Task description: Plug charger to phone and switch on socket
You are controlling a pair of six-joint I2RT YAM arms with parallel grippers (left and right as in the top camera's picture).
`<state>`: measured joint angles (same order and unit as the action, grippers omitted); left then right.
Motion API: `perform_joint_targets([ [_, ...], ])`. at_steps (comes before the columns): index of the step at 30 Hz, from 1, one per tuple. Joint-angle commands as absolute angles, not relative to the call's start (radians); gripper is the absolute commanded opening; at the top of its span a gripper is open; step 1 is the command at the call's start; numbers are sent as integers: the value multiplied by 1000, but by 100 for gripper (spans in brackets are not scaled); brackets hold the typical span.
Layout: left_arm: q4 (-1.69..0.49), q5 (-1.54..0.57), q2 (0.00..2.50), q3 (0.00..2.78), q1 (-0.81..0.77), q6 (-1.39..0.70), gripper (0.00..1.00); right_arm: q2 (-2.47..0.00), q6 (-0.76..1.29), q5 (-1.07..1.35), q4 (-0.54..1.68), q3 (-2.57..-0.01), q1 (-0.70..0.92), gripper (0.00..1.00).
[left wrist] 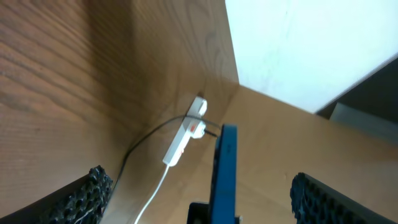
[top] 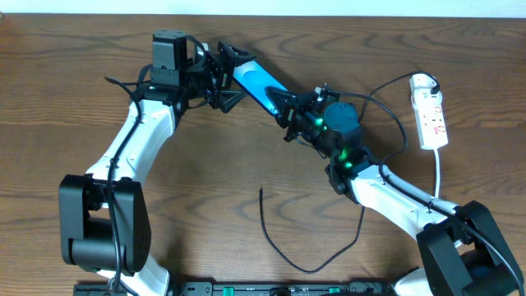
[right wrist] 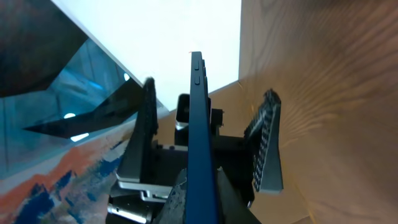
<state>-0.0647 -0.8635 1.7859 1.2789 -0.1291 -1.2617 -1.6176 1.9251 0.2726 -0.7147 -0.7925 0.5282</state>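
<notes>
No legible text anywhere. Red markings on the socket too small to read; phone screen plain blue.

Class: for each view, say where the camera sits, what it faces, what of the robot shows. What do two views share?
Overhead: above the table, looking down; left arm, right arm, the phone between left gripper and right gripper.
Left wrist: on left arm, facing past the phone to the socket; own fingers flank the frame.
Right wrist: on right arm, facing the phone's edge and the left gripper beyond.
Shared: the socket, overhead and left wrist.
</notes>
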Motion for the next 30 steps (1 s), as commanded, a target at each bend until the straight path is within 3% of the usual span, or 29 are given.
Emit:
perform_joint_targets([
  [1,-58,-806,1760,1279,-144,-1305,94,-1614,1963,268,-726,-811,550,1],
  [19,-58,-799,1760,1279,-149,-1311,93,-1614,2004,273,-705,-811,552,1],
  [21,-58,-799,1760,1279,-148,-1311,74,-1614,2004,276,-706,-811,552,1],
  [24,-58,-799,1760,1279,-149,-1311,59,-1614,2004,279,-706,-811,552,1],
  [30,-58,-799,1760,1279,-149,-1311,50,-1614,2004,284,-706,-811,552,1],
])
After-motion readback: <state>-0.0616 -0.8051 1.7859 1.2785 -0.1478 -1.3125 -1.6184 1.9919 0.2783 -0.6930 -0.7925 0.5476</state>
